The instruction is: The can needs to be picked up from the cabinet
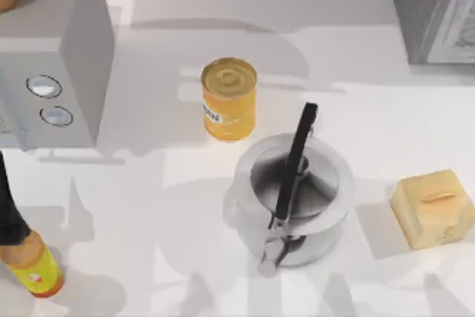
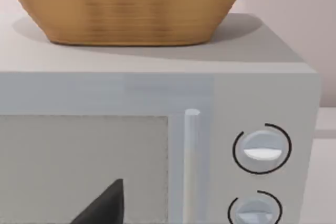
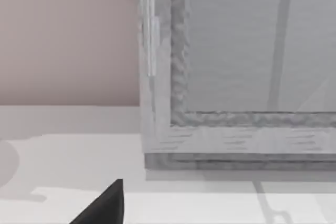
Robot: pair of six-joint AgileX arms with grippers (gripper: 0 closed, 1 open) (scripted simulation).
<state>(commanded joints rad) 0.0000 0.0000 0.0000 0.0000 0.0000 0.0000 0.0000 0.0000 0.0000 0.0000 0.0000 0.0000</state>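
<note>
Pot, 6 o'clock, black handle over its lid. Can, centre of worktop, upright just beyond pot toward 11 o'clock, not in the cabinet. Judged rigid, smooth, slippery, moderately heavy; grip mid-wall across the label. End effector states: cannot tell.

Microwave, grey, two round dials, at the table's far left, bearing a woven basket on its top. Steel pot, centre-right, with its own black handle arching over its lid. Tan block near the right edge; orange bottle at the near left corner.
</note>
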